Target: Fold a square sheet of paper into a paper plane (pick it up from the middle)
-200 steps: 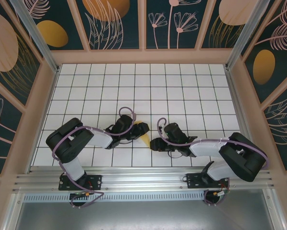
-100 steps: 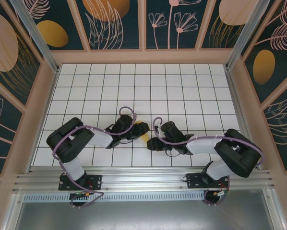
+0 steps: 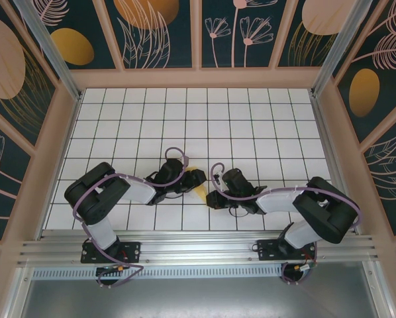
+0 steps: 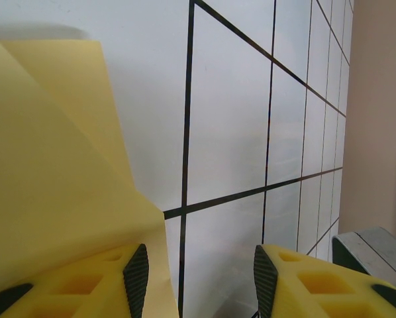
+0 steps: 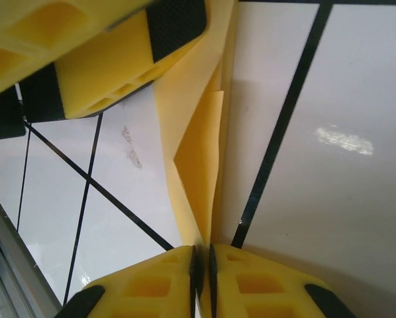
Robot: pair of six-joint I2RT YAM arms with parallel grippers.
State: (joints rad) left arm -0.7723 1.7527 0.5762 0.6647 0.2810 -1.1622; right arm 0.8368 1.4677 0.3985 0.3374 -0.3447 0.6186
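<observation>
Right arm [image 3: 297, 199] has slid left since a second ago and its jaws have nearly closed; left arm [image 3: 118, 189] barely shifts. Both arms lie low over the table [image 3: 251, 126], elbows out, wrists meeting near front centre. From the top we see the paper [image 3: 200, 193] as a yellow sliver between left gripper [image 3: 193, 179] and right gripper [image 3: 212, 199]. Right wrist view adds detail: right gripper [image 5: 203, 262] straddles a folded edge of the paper [image 5: 197, 152], pads nearly together, and a left finger [image 5: 118, 59] touches the sheet higher up. Left wrist view: left gripper [image 4: 198, 275] jaws apart, bare tile between them, paper [image 4: 52, 172] standing against one finger.
</observation>
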